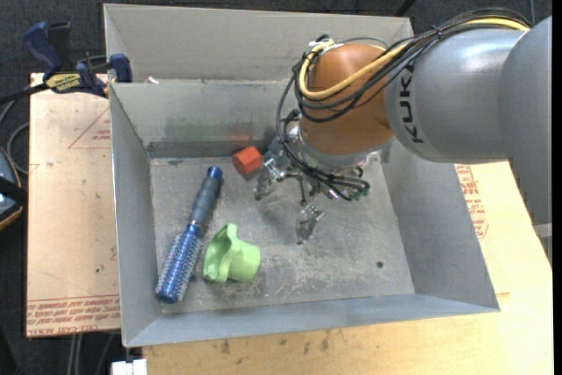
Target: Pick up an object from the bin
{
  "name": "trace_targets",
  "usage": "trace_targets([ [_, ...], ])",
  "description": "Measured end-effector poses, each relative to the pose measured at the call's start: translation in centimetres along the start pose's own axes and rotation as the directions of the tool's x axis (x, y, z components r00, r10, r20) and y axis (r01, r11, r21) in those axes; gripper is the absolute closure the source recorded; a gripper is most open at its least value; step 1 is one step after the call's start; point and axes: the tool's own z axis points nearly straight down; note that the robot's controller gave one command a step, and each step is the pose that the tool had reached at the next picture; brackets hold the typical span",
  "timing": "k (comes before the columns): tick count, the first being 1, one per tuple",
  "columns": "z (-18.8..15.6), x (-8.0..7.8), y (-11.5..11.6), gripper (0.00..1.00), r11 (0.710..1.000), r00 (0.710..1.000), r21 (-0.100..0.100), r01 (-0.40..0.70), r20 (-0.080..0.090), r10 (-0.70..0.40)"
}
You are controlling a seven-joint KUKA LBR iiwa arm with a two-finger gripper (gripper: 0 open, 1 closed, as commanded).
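The arm (474, 92) comes in from the right, its orange cover (347, 92) hanging over the back half of the grey metal bin (132, 206). Below the cover the gripper (285, 206) sits low over the bin floor, near the middle and a little toward the back wall. Its fingers (306, 226) are spread apart and released – nothing lies between them, only bare floor.

The nearest thing is a small orange-red block (248, 161), which rests on the floor close to the back wall, just beside the finger on the camera view's left and apart from it. Further to the left a blue hairbrush (189, 237) lies slantwise, handle toward the back and bristle head toward the front left corner. A light green plastic piece (230, 256) lies just beside the brush head – near the front, well apart from the gripper.
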Motion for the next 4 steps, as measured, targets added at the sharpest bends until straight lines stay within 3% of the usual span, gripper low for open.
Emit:
trace_targets([
  [1,-1.6,3.0,7.9,0.0,0.979,0.979,-0.002,0.202,-0.003,-0.202],
  [2,-13.4,2.3,14.0,0.0,0.943,0.943,0.005,0.334,0.005,-0.334],
  [3,-3.9,-1.9,18.6,0.0,0.96,0.96,-0.005,0.28,-0.006,-0.28],
  [4,3.7,-4.8,15.9,0.0,0.934,0.934,0.001,0.358,0.001,-0.358],
])
